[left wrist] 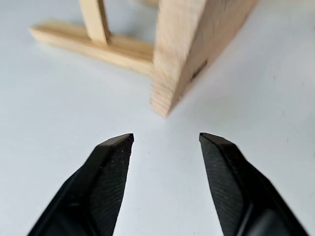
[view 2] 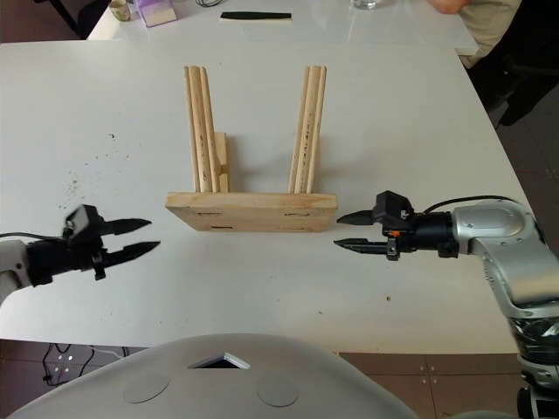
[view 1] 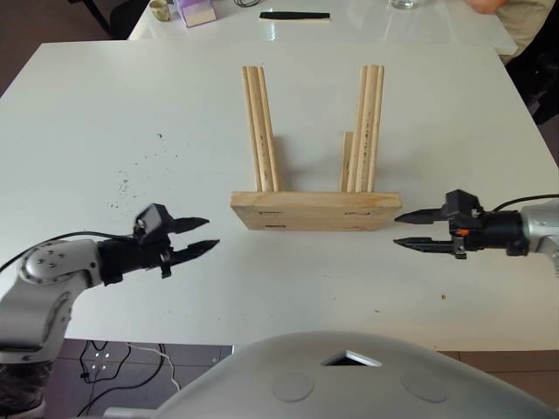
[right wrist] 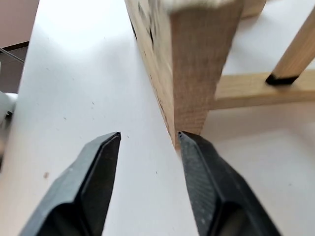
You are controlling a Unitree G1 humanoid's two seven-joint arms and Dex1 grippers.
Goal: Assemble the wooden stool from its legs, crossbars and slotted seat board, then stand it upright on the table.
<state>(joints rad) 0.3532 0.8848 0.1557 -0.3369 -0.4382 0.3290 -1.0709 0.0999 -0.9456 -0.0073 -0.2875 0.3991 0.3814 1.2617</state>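
The assembled wooden stool (view 1: 314, 148) lies on its side in the middle of the white table (view 1: 105, 113). Its seat board (view 1: 316, 211) stands on edge facing me, and the legs (view 1: 260, 127) run away from it along the tabletop. My left gripper (view 1: 207, 234) is open, a short way to the left of the board's left end. My right gripper (view 1: 400, 230) is open too, its tips almost at the board's right end (right wrist: 197, 83). In the left wrist view the board's corner (left wrist: 170, 93) stands just ahead of the open fingers (left wrist: 106, 172).
Small dark specks (view 1: 127, 183) dot the table on the left. A second table behind carries a black strip (view 1: 294, 16), a small box (view 1: 196, 10) and a cup (view 1: 159, 10). A person's arm (view 1: 493, 5) shows at the far right edge.
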